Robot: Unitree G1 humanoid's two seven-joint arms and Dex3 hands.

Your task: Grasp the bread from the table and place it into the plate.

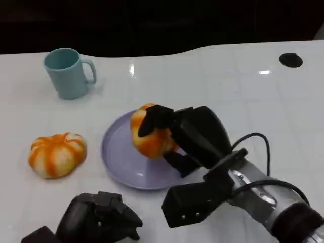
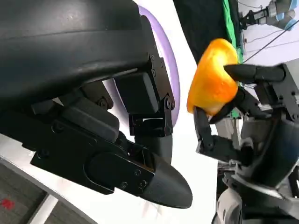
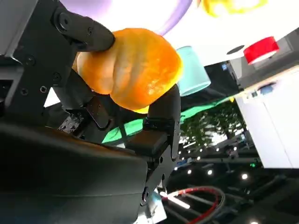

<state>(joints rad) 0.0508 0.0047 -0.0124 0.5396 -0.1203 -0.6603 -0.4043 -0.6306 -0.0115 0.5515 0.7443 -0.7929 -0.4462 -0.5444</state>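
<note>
The left hand (image 1: 98, 217) rests low at the table's (image 1: 253, 101) near edge, fingers curled in and holding nothing. Beyond it, the right hand (image 1: 174, 134) grips a bread (image 1: 149, 139) between its fingers, holding it over the purple plate (image 1: 119, 162); whether the bread touches the plate I cannot tell. A second bread (image 1: 56, 154) lies left of the plate. Farthest back stands a teal mug (image 1: 68, 72).
</note>
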